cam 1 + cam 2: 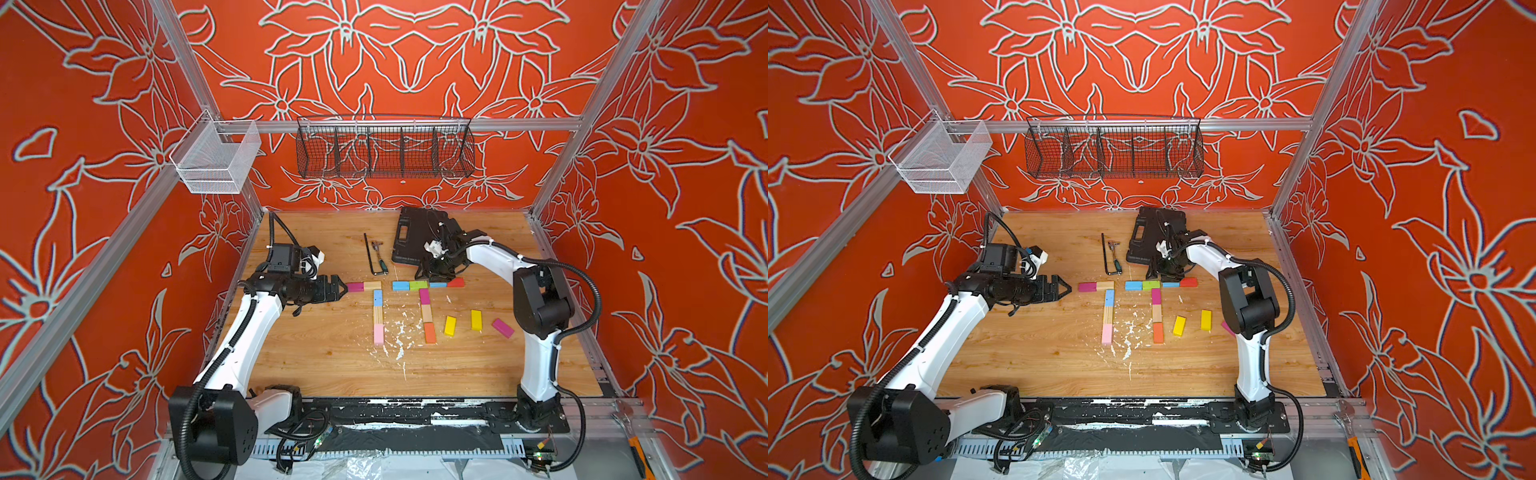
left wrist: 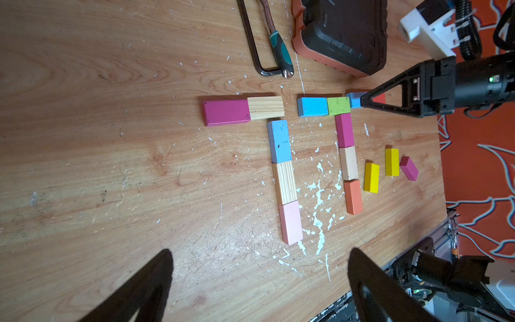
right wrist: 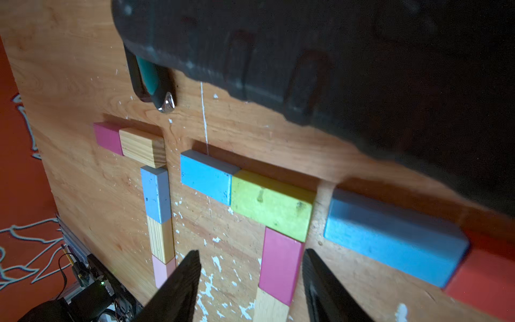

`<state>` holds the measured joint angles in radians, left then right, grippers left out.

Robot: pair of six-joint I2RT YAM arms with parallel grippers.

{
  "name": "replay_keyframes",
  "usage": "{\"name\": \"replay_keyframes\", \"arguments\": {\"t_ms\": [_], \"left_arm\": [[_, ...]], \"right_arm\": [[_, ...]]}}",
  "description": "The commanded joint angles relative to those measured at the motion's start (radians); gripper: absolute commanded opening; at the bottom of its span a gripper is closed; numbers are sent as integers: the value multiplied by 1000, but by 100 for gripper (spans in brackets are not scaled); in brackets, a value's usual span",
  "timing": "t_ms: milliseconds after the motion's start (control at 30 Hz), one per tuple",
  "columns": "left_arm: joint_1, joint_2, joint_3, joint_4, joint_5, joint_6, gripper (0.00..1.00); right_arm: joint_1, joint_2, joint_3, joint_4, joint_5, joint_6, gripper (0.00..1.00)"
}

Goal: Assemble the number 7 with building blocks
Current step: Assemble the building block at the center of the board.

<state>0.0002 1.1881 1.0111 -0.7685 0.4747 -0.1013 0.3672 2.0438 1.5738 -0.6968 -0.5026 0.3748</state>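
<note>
Wooden blocks [image 1: 418, 285]: 15 total, two 5-block 7s [image 1: 377, 299]; L gripper [image 2: 260, 251] wide, R gripper [image 3: 250, 251] half-open, empty.

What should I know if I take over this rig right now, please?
Left gripper: open, empty, beside the left 7.
Right gripper: open, empty, near the right 7, at its top bar.
Done: two five-block 7s lie flat, side by side.
To do: a blue block and red block form a third 7's bar; build its stem.
Spare: two yellow blocks, one magenta block.
</note>
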Motion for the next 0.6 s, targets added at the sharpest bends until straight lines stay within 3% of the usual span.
{"name": "replay_keyframes", "arguments": {"t_ms": [0,567], "left_arm": [[7,-1,-5,-12,10,8,95],[6,-1,-5,-12,7,8,95]], "right_arm": [[6,33,43,-13,-12,22,61],[5,101,58,-1,11,31,62]]}}
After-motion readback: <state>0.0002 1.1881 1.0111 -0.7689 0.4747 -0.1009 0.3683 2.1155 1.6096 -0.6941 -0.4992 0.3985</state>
